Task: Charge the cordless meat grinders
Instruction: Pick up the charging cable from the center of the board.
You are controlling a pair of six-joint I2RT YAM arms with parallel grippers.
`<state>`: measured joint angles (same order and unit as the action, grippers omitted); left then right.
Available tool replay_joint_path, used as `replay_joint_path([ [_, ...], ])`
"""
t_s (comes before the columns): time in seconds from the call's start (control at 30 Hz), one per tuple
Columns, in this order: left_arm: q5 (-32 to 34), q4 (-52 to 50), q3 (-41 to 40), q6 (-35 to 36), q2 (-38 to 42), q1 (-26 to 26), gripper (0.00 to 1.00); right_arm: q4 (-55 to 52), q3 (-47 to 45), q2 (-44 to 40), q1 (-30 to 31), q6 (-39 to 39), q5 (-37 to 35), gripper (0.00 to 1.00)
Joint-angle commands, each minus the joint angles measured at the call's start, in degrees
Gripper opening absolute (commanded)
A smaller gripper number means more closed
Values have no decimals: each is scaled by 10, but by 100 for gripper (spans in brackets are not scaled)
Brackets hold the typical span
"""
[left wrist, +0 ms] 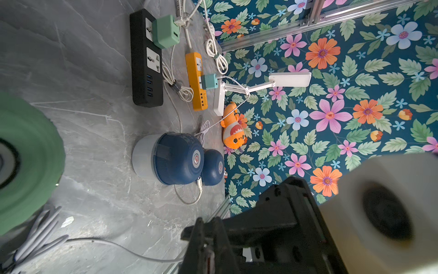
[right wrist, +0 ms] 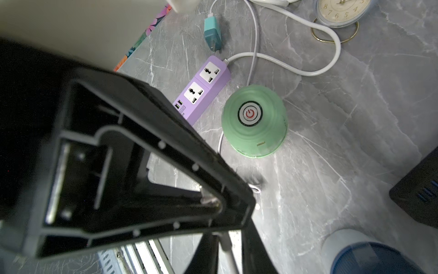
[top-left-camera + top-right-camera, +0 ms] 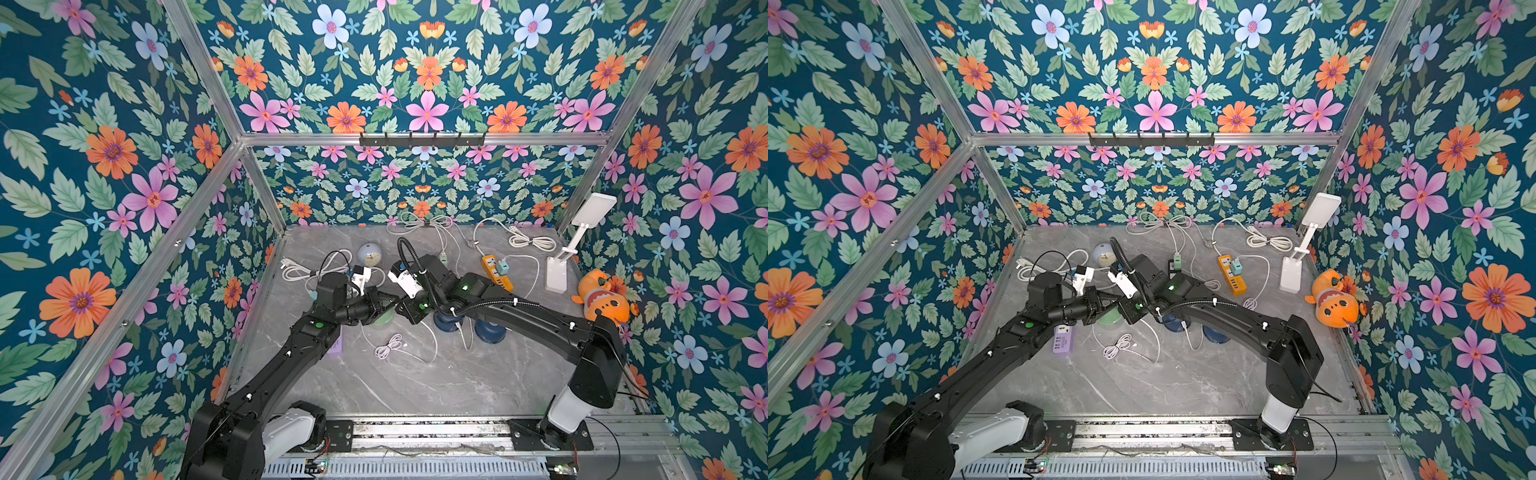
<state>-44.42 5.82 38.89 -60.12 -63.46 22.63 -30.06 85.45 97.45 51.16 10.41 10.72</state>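
Where the two arms meet over the grey counter (image 3: 415, 382), the cordless meat grinders (image 3: 490, 332) number three: one mint green and two navy. The mint green grinder (image 2: 254, 121) stands upright on the counter just beside the purple power strip (image 2: 203, 87), below the meeting grippers. The two navy ones stand side by side under the right arm. The nearer navy grinder (image 1: 177, 157) sits on a pale cup (image 1: 142, 156) with a white plug (image 1: 199, 183) at its lower edge, and the farther navy grinder (image 1: 213, 167) is near it.

Three power strips lie on the counter: the purple one, a black power strip (image 1: 145, 59) and an orange power strip (image 1: 196, 80). Three adapters show: a green adapter (image 1: 164, 30) in the black strip, a teal adapter (image 1: 209, 81) in the orange strip, and a loose teal adapter (image 2: 212, 33) lying flat near the purple strip. There is one alarm clock (image 2: 341, 9), one white desk lamp (image 1: 260, 87) and one orange plush fish (image 1: 233, 132).

The left gripper (image 2: 211, 202) has its fingers (image 2: 166, 147) pressed together, with something small and pale at the tip that is too small to name. The right gripper (image 2: 228, 237) has its fingers (image 2: 257, 251) narrow, with a white cable (image 2: 227, 253) running between them. I cannot tell whether they pinch it.
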Motion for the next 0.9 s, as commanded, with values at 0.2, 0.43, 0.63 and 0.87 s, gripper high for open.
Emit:
replay_joint_path([
  [0.2, -11, 13, -4, -6, 4, 1, 0, 35, 9, 3, 0, 16, 5, 21],
  [0.43, -9, 37, -17, -26, 3, 0, 0, 59, 2, 0, 0, 29, 16, 20],
  [0.63, -10, 44, -21, -31, -2, 0, 0, 71, -4, -8, 0, 25, 19, 20],
  [0.87, -7, 45, -19, -31, -5, 0, 0, 61, 0, -4, 0, 20, 12, 15],
])
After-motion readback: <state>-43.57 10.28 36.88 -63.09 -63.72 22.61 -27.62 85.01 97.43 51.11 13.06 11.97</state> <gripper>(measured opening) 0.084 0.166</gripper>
